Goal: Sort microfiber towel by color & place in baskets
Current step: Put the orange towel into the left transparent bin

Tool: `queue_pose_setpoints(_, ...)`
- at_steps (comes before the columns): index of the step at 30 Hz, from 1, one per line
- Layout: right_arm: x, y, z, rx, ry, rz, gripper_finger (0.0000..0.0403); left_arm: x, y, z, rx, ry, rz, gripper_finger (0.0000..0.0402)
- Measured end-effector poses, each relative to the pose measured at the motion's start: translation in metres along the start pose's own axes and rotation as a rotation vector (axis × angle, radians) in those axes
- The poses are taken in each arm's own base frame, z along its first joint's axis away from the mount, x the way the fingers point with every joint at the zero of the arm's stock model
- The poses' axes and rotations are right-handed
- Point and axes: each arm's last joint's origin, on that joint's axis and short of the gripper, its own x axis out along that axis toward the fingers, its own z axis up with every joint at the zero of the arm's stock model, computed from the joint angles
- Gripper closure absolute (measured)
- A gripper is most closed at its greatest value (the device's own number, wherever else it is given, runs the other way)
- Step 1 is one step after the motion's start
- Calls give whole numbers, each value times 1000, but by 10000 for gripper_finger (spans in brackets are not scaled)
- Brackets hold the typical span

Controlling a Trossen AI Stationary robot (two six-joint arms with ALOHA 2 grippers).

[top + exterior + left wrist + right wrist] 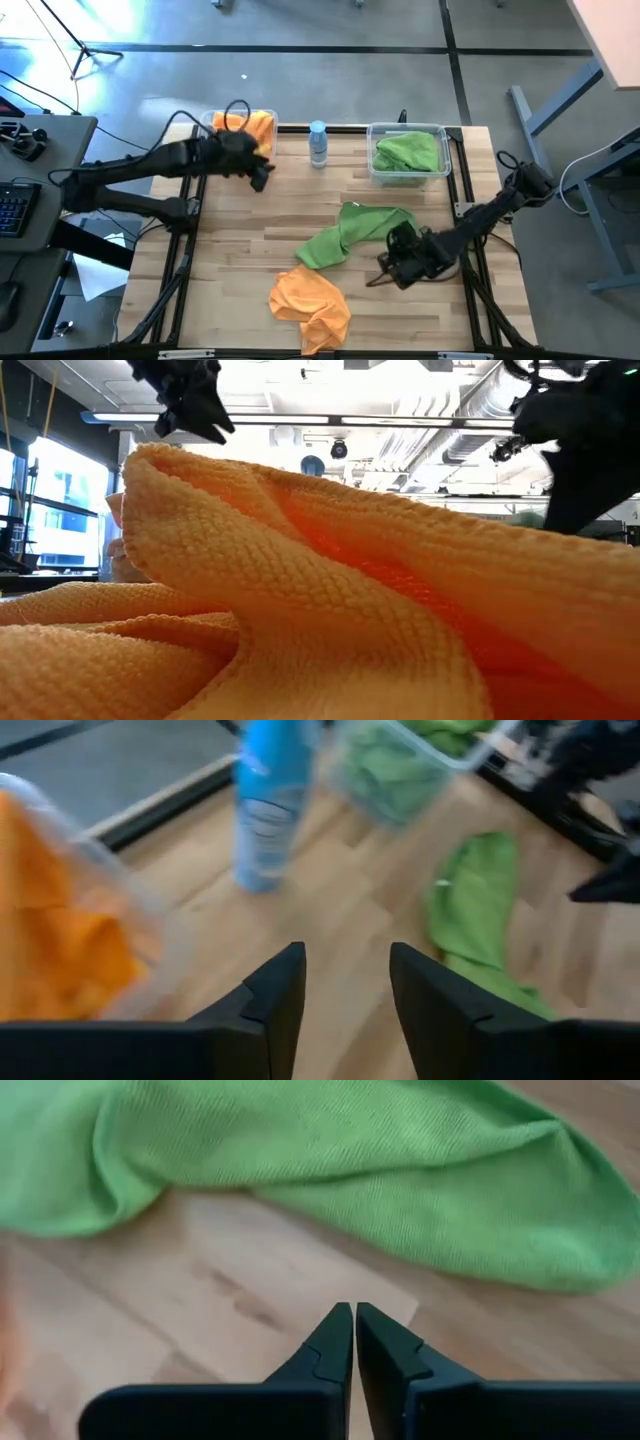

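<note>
Right end effector (354, 1312) closed, empty, just beside loose green microfiber towel (352, 232) on wooden surface (230, 260). Left end effector (346, 982) parted, empty, near orange-filled clear plastic basket (262, 117). Crumpled orange towel (312, 303) at front edge.

On my table (240, 260), two baskets sit at the far edge, left (262, 120) and right (440, 135), each holding towels, with a bottle (318, 143) between them. Two loose towels lie nearer: one (350, 235) mid-table, another (310, 305) before it.
</note>
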Motion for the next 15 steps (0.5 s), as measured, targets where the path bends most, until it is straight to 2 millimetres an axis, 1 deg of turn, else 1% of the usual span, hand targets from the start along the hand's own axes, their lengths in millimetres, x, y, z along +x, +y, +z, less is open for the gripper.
queue_pose_setpoints(3, -5, 0, -10, -41, 6, 21, 401, -1, -19, -9, 11, 14, -44, 275)
queue_pose_setpoints(8, -13, -5, -22, -102, 22, 10, 401, -1, -47, -25, 35, 75, -130, 289)
queue_pose_setpoints(11, -23, -12, -25, -138, 36, 5, 402, 2, -66, -38, 16, 127, -166, 300)
queue_pose_setpoints(15, -39, -24, -23, -177, 31, 15, 402, 10, -97, -57, 25, 168, -188, 316)
